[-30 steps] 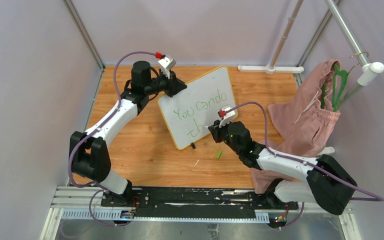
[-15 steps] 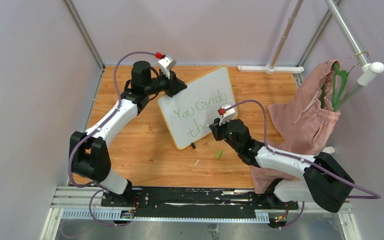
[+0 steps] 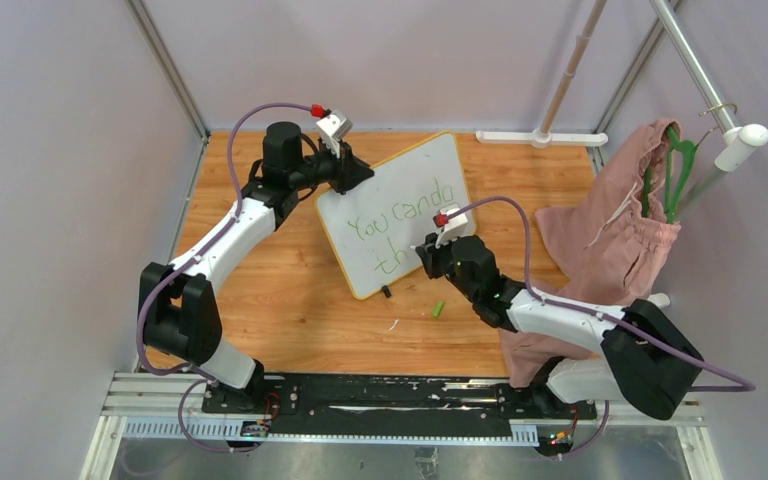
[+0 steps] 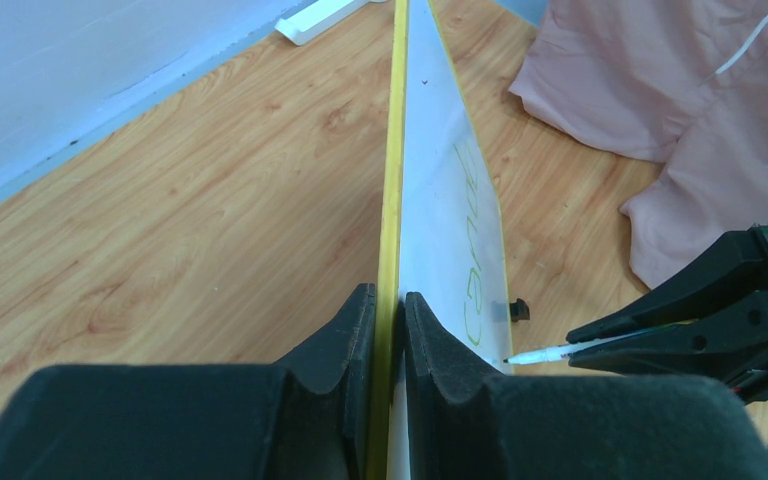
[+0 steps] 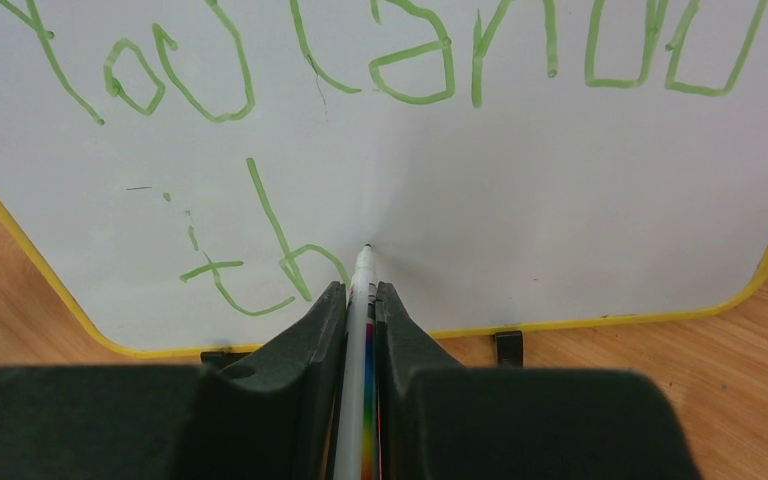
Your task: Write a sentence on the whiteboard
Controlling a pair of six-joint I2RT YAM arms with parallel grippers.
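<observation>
Two arms are stretched toward the whiteboard (image 3: pixel 407 178), which stands on its small black feet (image 5: pixel 507 345) in the far middle part of the wooden table (image 3: pixel 280 300), turned at an angle to the table edges. The left arm goes up from its base, bends at the elbow and reaches forward and to the right. The left gripper (image 3: pixel 355 172) is clamped on the top edge of the board, and in the left wrist view its two fingers (image 4: pixel 345 335) press on both sides of the thin yellow rim, seen edge-on. The right arm lies low over the table and points to the left and away from its base. The right gripper (image 3: pixel 428 255) is closed tightly around a white marker (image 5: pixel 363 272), and the green tip of it touches the white surface in the second line. The sentence (image 3: pixel 400 215) is in green letters: the upper line reads "You can do", and the lower line has only "th", with the tip just to the right of the "h". A small green piece (image 3: pixel 438 309) lies on the table near the right gripper, and a pink cloth (image 3: pixel 610 240) hangs on the right side.
</observation>
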